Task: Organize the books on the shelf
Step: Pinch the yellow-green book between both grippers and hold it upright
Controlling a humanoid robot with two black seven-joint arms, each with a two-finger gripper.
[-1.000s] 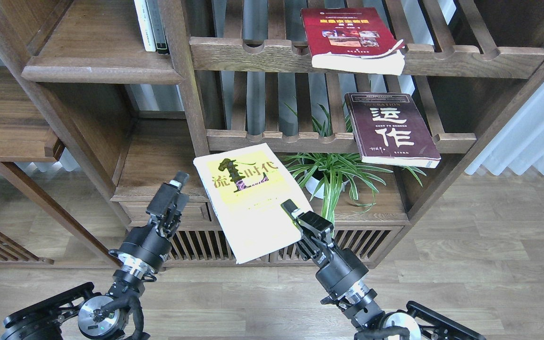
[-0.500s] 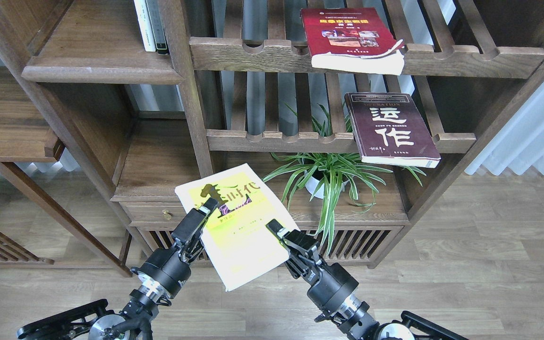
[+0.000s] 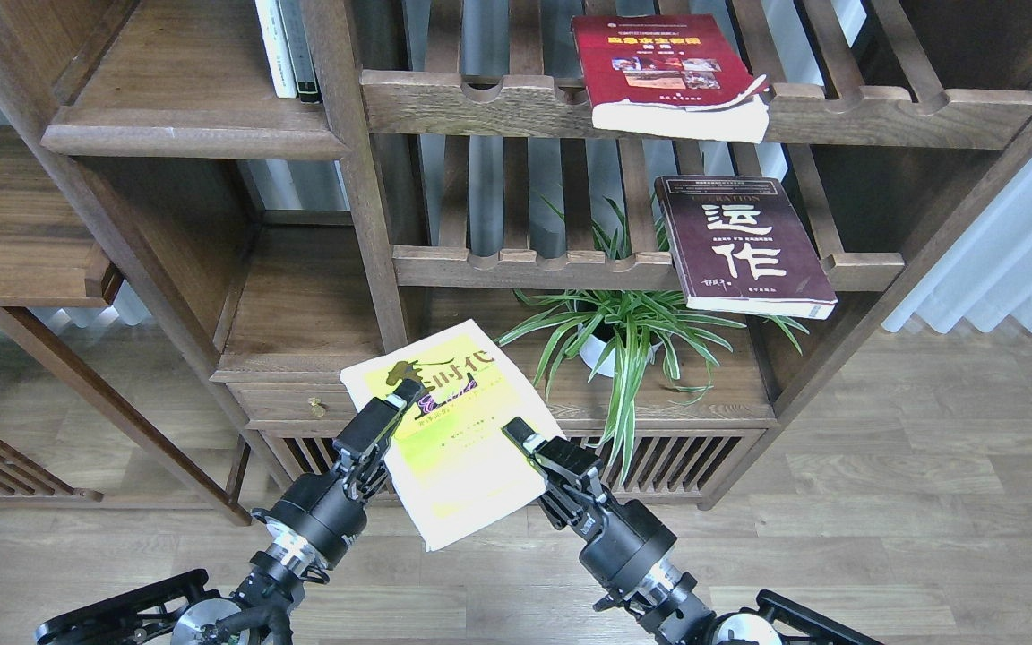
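Lowered slightly since a second ago, your yellow-green book (image 3: 458, 430) now hangs tilted in front of the cabinet, left of the potted spider plant (image 3: 623, 336). Your left hand (image 3: 399, 397) has come in to pinch the book's left edge; your right hand (image 3: 520, 436) pinches its right edge. Right of the plant, the maroon book (image 3: 743, 246) lies on a slatted rack, the red book (image 3: 664, 76) on the rack above. The dark shelf (image 3: 184, 134) sits upper left.
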